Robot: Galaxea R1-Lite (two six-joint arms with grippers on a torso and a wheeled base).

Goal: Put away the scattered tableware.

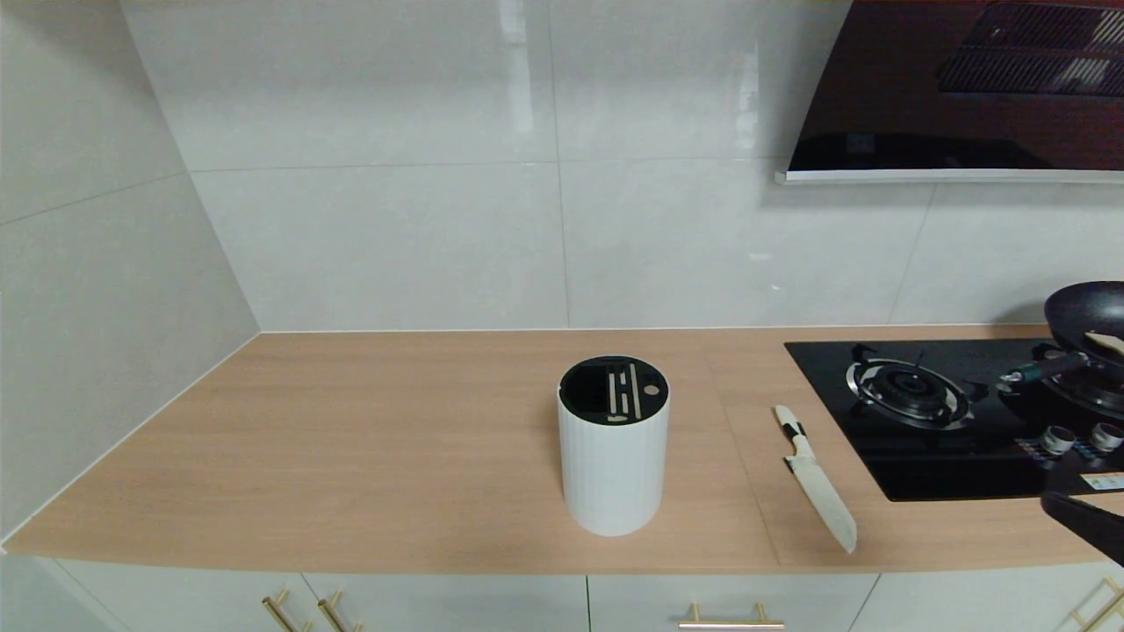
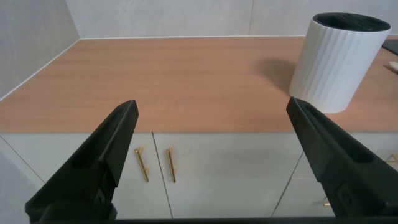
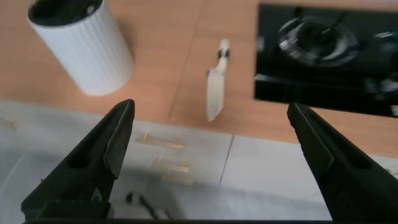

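Note:
A white ribbed knife holder (image 1: 613, 448) with a black slotted top stands upright in the middle of the wooden counter (image 1: 395, 439). To its right a white-bladed knife (image 1: 812, 474) lies flat, blade toward the front edge. My left gripper (image 2: 211, 109) is open and holds nothing. It hangs in front of the counter's front edge, with the holder (image 2: 339, 59) off to one side. My right gripper (image 3: 211, 109) is open too, above the counter's front edge. The knife (image 3: 216, 87) lies between its fingers farther off, and the holder (image 3: 84, 46) is beside it.
A black gas hob (image 1: 948, 412) fills the counter's right end, close to the knife, with a black pan (image 1: 1089, 320) on the far burner. A range hood (image 1: 957, 88) hangs above. Tiled walls close the back and left. Cabinet doors with gold handles (image 2: 155, 165) sit below.

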